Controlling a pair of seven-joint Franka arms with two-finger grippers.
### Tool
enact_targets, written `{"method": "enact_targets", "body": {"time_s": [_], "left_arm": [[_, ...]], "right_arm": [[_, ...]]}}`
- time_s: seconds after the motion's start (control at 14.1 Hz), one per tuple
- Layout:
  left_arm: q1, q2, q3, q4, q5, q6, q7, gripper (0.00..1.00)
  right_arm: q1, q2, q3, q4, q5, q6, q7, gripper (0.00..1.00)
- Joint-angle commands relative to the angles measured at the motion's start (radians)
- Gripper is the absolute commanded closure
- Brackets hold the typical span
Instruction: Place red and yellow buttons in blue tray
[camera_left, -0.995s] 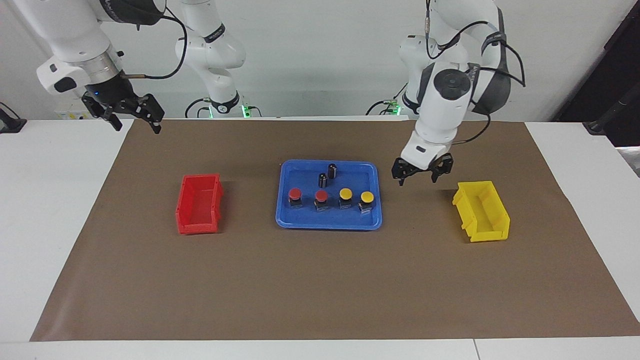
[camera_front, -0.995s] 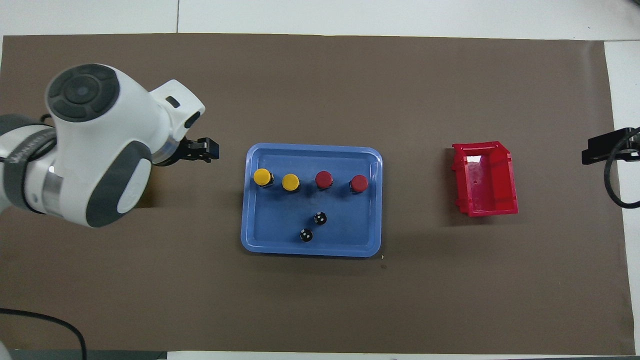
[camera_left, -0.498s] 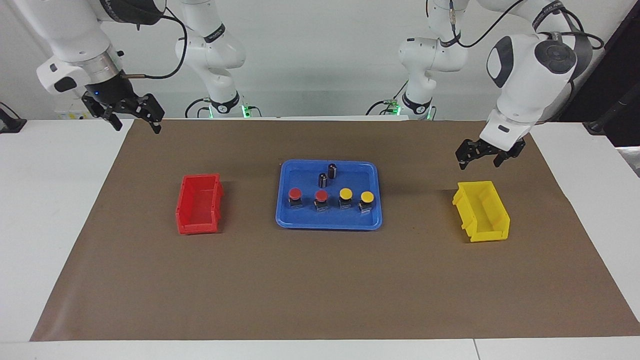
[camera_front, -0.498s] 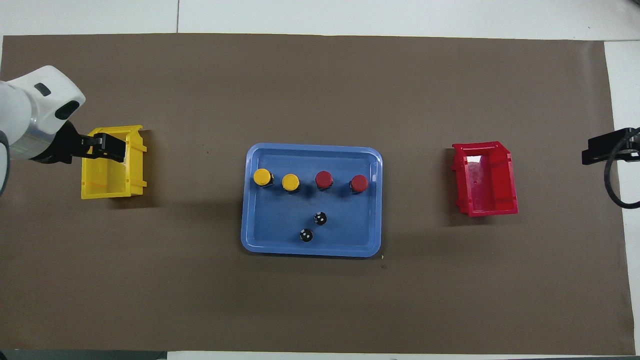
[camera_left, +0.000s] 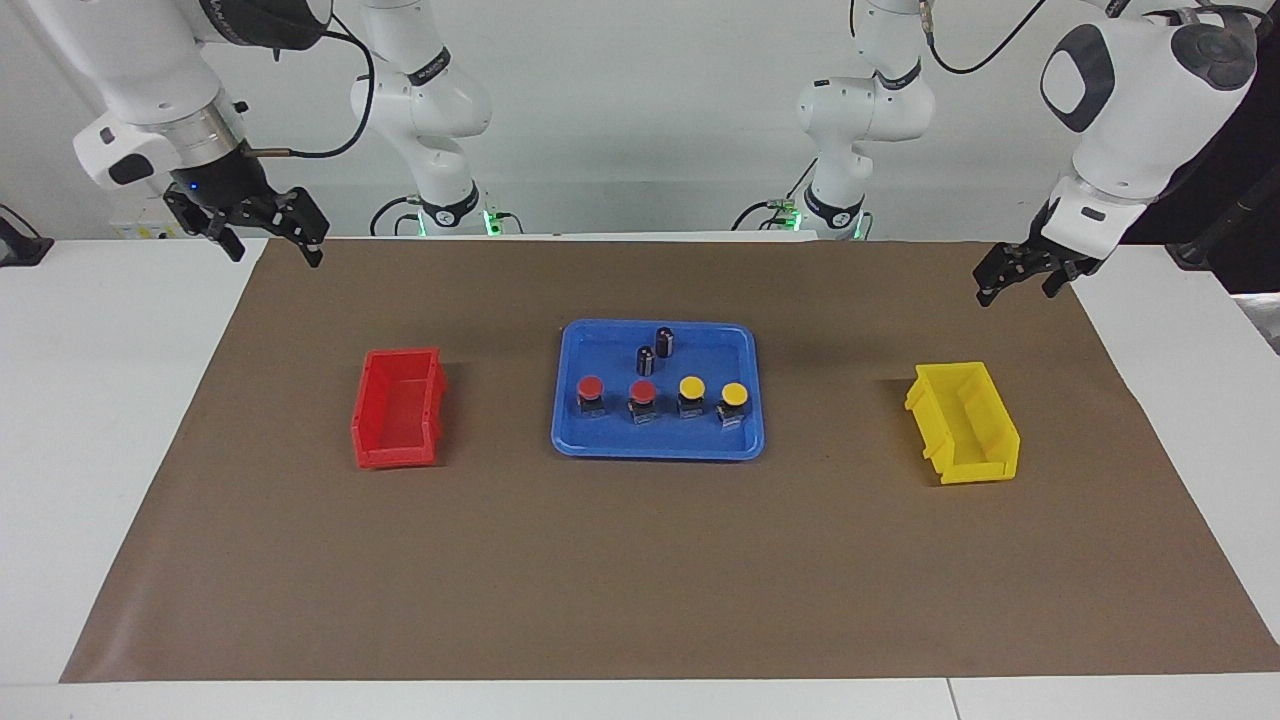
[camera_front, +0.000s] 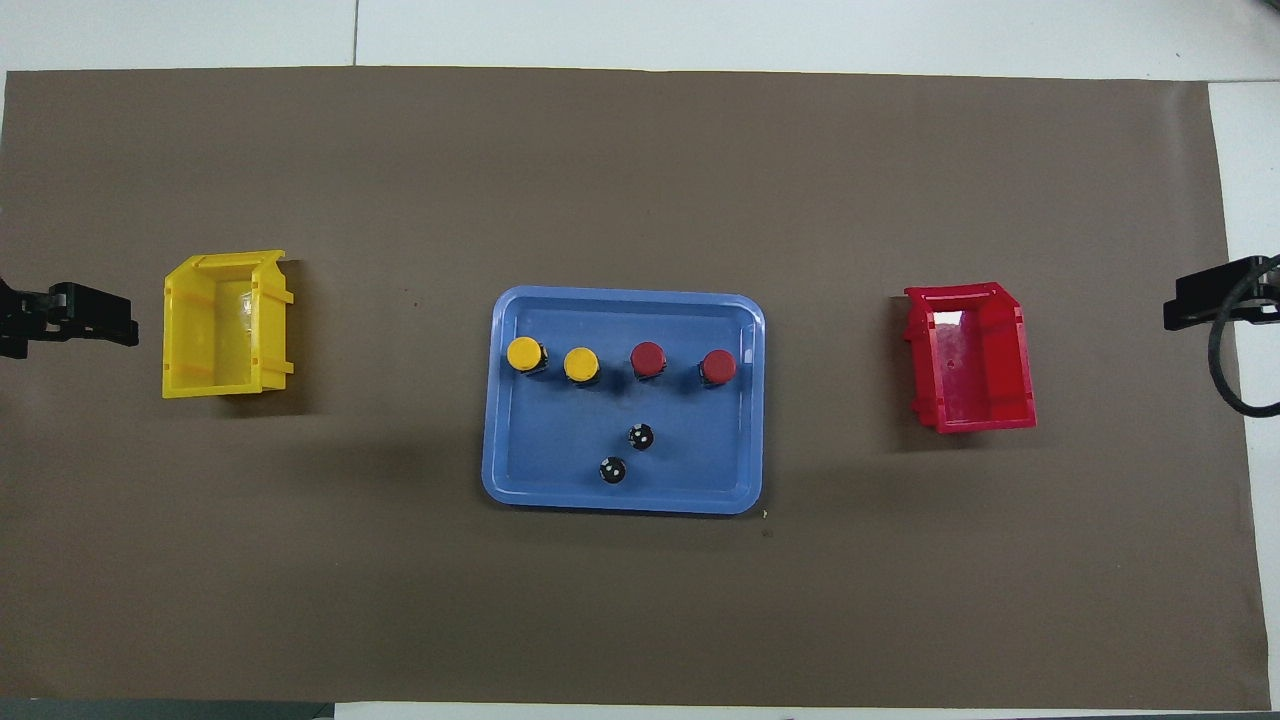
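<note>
I see a surface covered with a brown mat (camera_left: 640, 560), two arms standing above it. The blue tray (camera_left: 570, 440) sits at the middle. All four push buttons stand in a row inside it: two red buttons (camera_left: 590, 389) toward the right arm's end, two yellow buttons (camera_left: 735, 394) toward the left arm's end. Two small dark cylinders (camera_left: 664, 341) stand in the same tray, nearer to the robots than the row.

A second ago my left claw (camera_left: 1030, 270) hung beside the tray. It has since swung up and away, and now hangs over the mat's edge at the left arm's end, open and empty, well apart from the yellow bin (camera_left: 965, 425). My right claw (camera_left: 265, 225) has not moved; it waits open and empty over the mat's edge, well apart from the red bin (camera_left: 398, 408).

With every button in the tray and both bins empty, I judge the task finished and the left arm retreating to rest.

Small light lettering runs along the arms' dark bands, too small to read; nothing else carries writing
</note>
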Motion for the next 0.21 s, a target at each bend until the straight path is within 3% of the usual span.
{"method": "enact_targets", "body": {"time_s": [0.0,0.14], "left_arm": [[0.117,-0.004,-0.097,0.009,-0.017,-0.032,0.054,0.00],[0.219,0.005,-0.192,0.016,-0.018,-0.034,0.068,0.00]], "right_arm": [[-0.002,-0.019,0.002,-0.021,-0.010,-0.004,-0.024,0.00],[-0.002,-0.019,0.002,-0.021,-0.010,-0.004,-0.024,0.00]]}}
